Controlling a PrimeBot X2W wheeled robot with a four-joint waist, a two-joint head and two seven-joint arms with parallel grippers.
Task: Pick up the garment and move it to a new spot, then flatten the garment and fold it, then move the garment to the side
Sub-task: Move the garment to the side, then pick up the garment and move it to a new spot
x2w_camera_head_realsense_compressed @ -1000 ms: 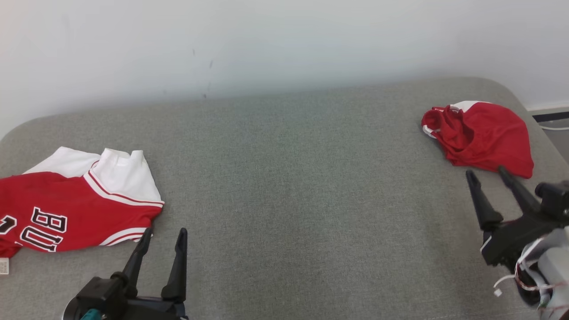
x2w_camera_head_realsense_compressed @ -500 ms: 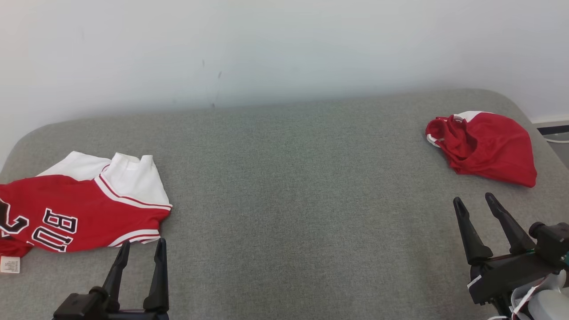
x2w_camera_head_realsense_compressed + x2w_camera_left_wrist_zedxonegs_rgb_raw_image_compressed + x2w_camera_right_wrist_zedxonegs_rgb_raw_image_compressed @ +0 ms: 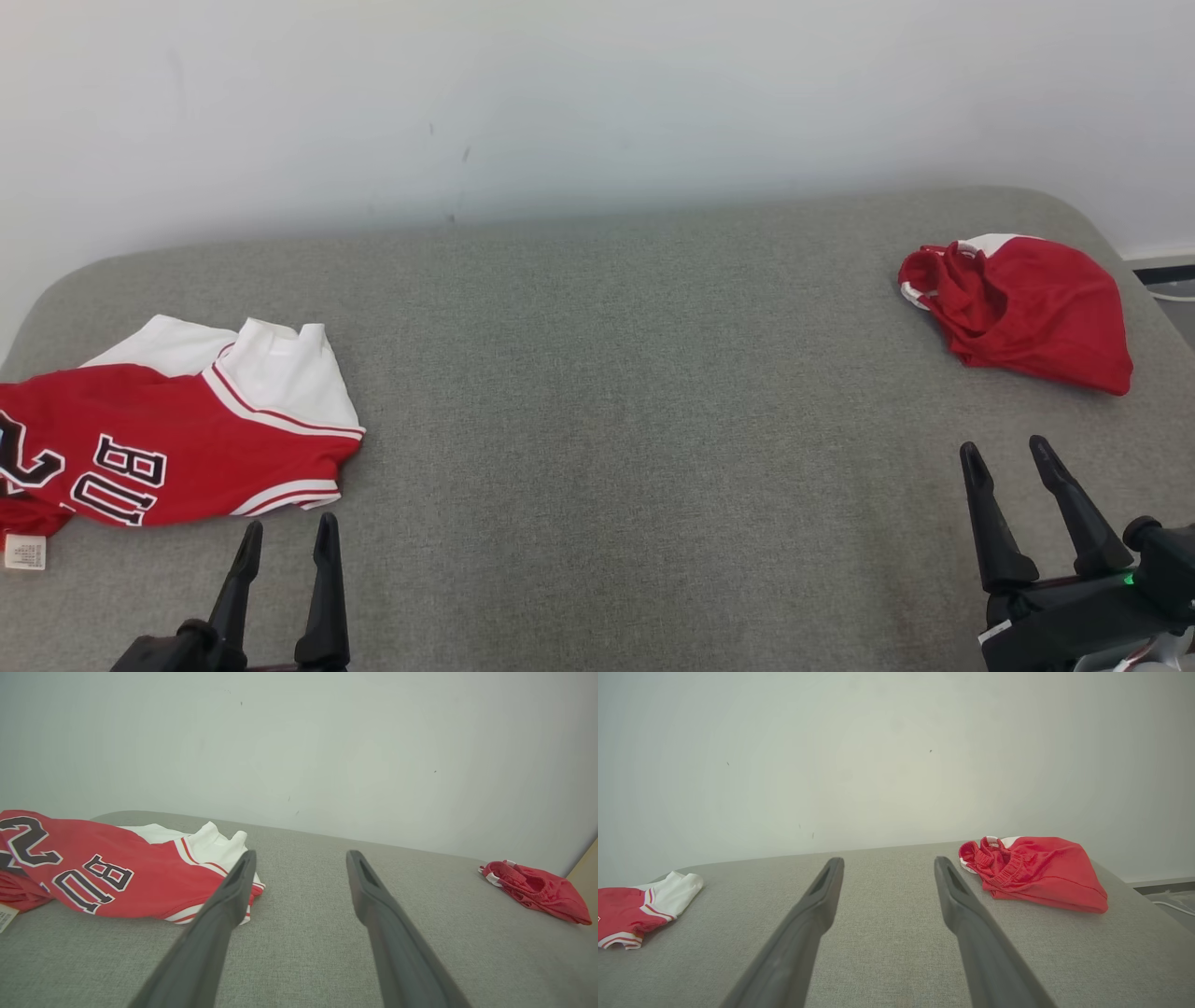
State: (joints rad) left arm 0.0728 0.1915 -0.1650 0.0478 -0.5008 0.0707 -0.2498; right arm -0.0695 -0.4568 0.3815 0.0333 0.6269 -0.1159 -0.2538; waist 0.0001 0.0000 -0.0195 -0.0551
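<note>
L claw (image 3: pixel 289 521), R claw (image 3: pixel 1004 444) apart, empty; both drawn back vs 0.5s ago

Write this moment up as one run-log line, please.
left gripper: open, empty | right gripper: open, empty | jersey: lying flat, left | crumpled red garment: far right, clear of fingers

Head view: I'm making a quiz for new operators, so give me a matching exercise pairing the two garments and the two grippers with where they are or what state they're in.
Things:
1. lettered jersey
2. plain red garment
3. left gripper
4. right gripper

Places or states:
A. bunched up, far right of the grey surface
B. open and empty, lower right
C. lying fairly flat, at the left
D. open and empty, lower left

Pairs: 1-C; 2-A; 3-D; 4-B.
</note>
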